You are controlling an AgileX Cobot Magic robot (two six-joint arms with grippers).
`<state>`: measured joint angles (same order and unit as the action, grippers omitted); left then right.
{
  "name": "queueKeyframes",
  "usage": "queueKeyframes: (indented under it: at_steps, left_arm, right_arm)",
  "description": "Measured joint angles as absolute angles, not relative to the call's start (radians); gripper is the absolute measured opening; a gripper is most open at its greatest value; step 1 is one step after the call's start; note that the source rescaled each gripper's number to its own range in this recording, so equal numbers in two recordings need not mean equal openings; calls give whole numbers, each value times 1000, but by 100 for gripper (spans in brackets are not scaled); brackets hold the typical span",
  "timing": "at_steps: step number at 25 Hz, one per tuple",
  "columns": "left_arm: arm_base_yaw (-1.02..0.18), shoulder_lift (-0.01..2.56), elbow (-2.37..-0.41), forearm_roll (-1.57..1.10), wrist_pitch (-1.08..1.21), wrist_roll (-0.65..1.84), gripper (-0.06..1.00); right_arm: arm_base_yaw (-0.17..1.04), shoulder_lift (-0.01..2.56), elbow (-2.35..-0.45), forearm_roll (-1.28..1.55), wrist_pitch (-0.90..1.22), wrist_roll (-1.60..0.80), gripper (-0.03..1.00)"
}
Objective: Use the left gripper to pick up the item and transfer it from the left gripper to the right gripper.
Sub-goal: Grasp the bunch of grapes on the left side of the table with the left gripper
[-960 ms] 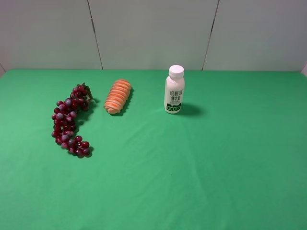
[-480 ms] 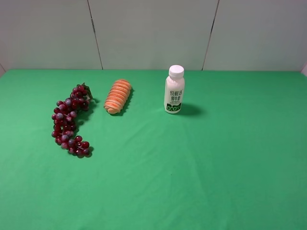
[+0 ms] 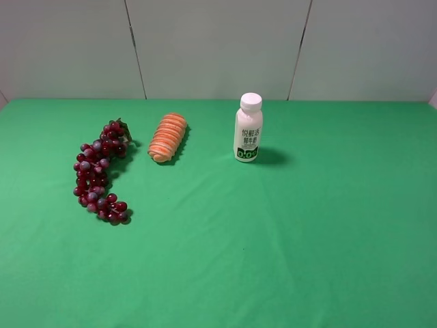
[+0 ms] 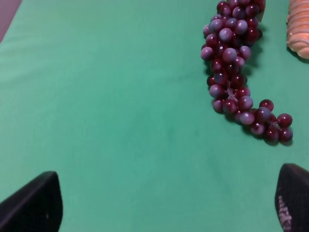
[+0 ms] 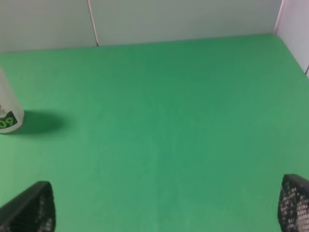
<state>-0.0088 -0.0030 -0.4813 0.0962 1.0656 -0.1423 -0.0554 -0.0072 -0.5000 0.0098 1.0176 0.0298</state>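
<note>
The item, a long curved bunch of dark red-purple grapes [image 3: 99, 174] with a green leaf at its far end, lies on the green cloth at the left. The left wrist view has the grapes [image 4: 236, 72] a good way ahead of my left gripper [image 4: 164, 203], whose two black fingertips stand wide apart with only cloth between them. My right gripper [image 5: 166, 205] is open too, over bare cloth, far from the grapes. Neither arm appears in the exterior high view.
An orange-striped bread roll [image 3: 168, 137] lies just right of the grapes' leaf end, and its edge shows in the left wrist view [image 4: 299, 26]. A white bottle [image 3: 248, 128] stands upright near the back middle; its edge shows in the right wrist view [image 5: 7, 108]. A grey wall backs the table.
</note>
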Motion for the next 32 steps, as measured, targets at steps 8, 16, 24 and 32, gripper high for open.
queueKeyframes:
  at_steps: [8, 16, 24, 32]
  left_arm:
    - [-9, -3, -481, 100, 1068, -142, 83]
    - [-9, 2, -504, 82, 1080, -142, 83]
    - [-9, 235, -623, 70, 1137, -142, 83]
    - [-9, 492, -687, 64, 1133, -141, 83]
  right_arm:
    - [-55, -7, -500, 10, 1018, 30, 100]
    - [-55, -7, -500, 10, 1018, 30, 100]
    - [-55, -7, -500, 10, 1018, 30, 100]
    - [-55, -7, -500, 10, 1018, 30, 100]
